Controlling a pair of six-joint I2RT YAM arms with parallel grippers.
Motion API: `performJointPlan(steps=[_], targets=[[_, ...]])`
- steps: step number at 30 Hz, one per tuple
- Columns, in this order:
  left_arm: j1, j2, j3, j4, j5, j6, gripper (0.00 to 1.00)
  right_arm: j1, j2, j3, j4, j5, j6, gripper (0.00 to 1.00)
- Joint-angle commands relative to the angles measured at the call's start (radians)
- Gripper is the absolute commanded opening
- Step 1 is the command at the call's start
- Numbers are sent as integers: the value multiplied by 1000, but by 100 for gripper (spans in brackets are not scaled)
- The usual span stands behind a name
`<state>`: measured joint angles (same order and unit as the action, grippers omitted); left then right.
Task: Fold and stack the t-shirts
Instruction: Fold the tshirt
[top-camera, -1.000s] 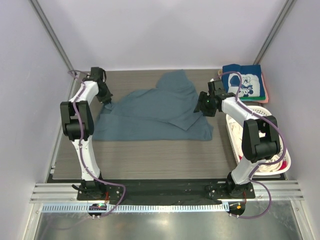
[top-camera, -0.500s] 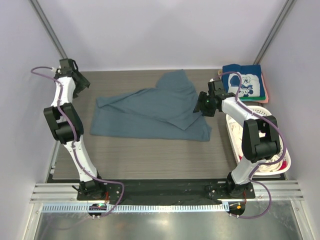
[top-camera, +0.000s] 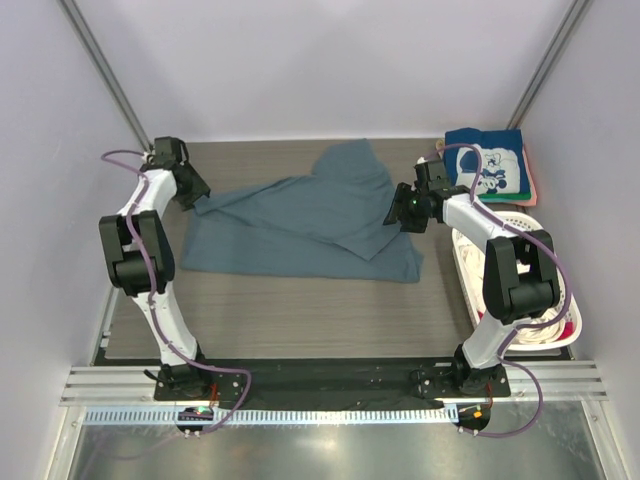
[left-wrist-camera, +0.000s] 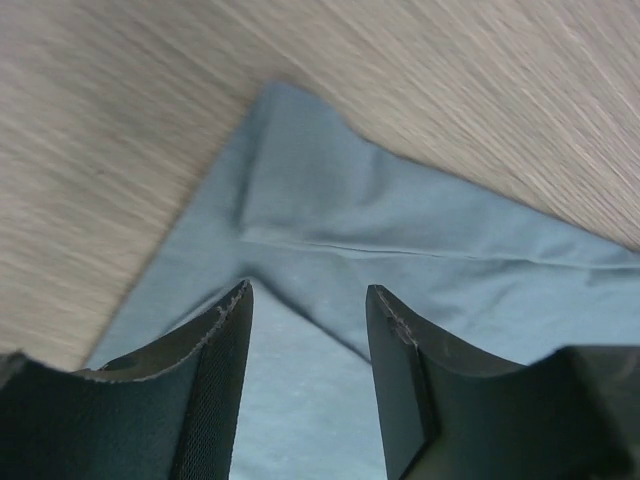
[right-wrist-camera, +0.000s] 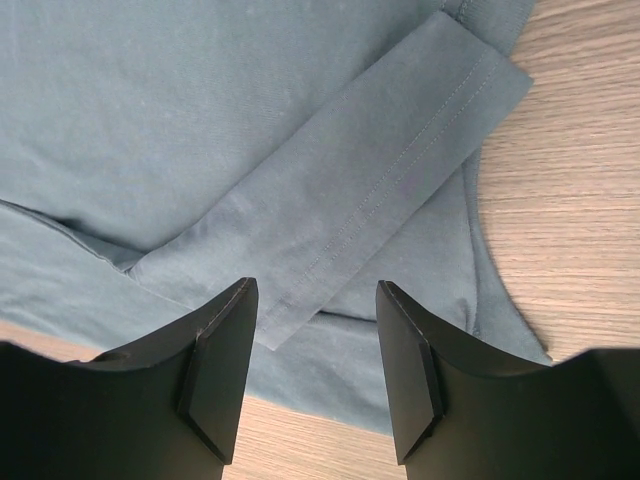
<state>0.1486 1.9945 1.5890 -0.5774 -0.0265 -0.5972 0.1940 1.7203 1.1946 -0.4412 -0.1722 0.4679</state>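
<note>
So the left pincer (left-wrist-camera: 308, 292) is hovering, fingers apart, right above the blue shirt (top-camera: 300, 228) corner (left-wrist-camera: 292, 130); the right pincer (right-wrist-camera: 313, 287), also apart, is hovering above the sleeve (right-wrist-camera: 385, 175).

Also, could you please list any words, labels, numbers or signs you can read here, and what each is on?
None can be read. The navy t-shirt carries a white cartoon print with no legible lettering; the slate-blue t-shirt is plain.

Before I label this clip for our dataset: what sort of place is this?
Probably a robot lab test cell, not a home: a left arm and right arm bolted to a metal rail at a table, plain walls closing it in, a slate-blue t-shirt laid out.
</note>
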Motion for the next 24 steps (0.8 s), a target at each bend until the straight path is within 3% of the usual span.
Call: performJointPlan(steps=[1, 9, 12, 17, 24], targets=[[-3, 16, 0, 56, 16, -18, 50, -4, -13, 2, 27, -15, -18, 56], [-4, 63, 5, 53, 10, -19, 50, -4, -4, 3, 30, -20, -18, 56], [-4, 76, 6, 56, 5, -24, 57, -4, -1, 3, 32, -21, -20, 56], [-4, 105, 12, 71, -3, -29, 57, -4, -2, 0, 32, -20, -21, 56], [-4, 151, 48, 79, -6, -30, 48, -5, 5, -3, 36, -24, -20, 56]])
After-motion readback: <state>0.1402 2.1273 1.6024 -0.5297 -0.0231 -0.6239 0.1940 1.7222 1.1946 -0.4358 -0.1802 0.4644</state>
